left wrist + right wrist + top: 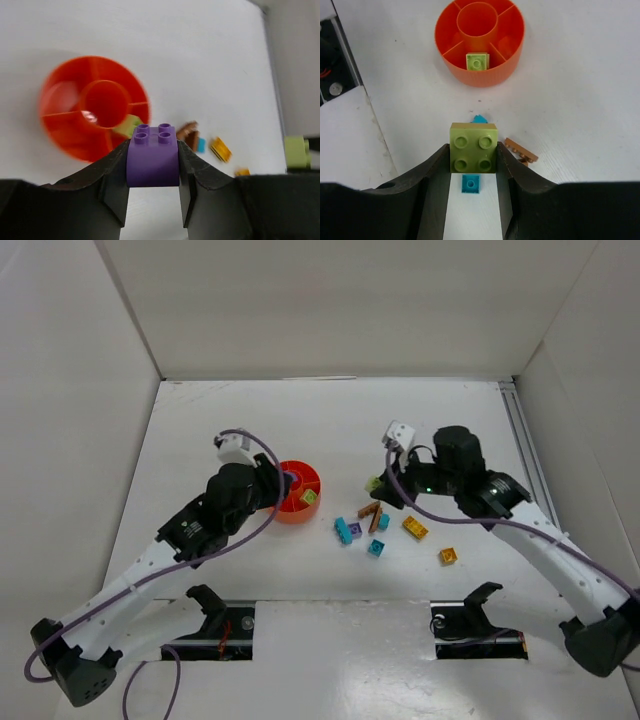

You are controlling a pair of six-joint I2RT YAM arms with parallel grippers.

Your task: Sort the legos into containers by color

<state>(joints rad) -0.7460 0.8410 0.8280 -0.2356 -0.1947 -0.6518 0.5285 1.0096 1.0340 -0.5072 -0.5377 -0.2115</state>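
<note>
Orange, round and wedge-divided, the plastic dish [292, 514] sits on the white worktop [250, 430] beside loose bricks [376, 548] from above; left wrist view: left claw [153, 150] grips a purple brick [153, 162] near it, likely to drop in; right wrist view: right claw [474, 152] grips a yellow-green brick [474, 145] facing its matching wedge [455, 60].

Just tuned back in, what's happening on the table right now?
Both arms are mid-sort, each carrying a brick. The left fingers clamp a purple brick near the orange dish. The right fingers clamp a yellow-green brick above a teal brick. A smaller green brick already lies in one wedge of the dish; others, like the orange-yellow brick, lie loose on the table.
</note>
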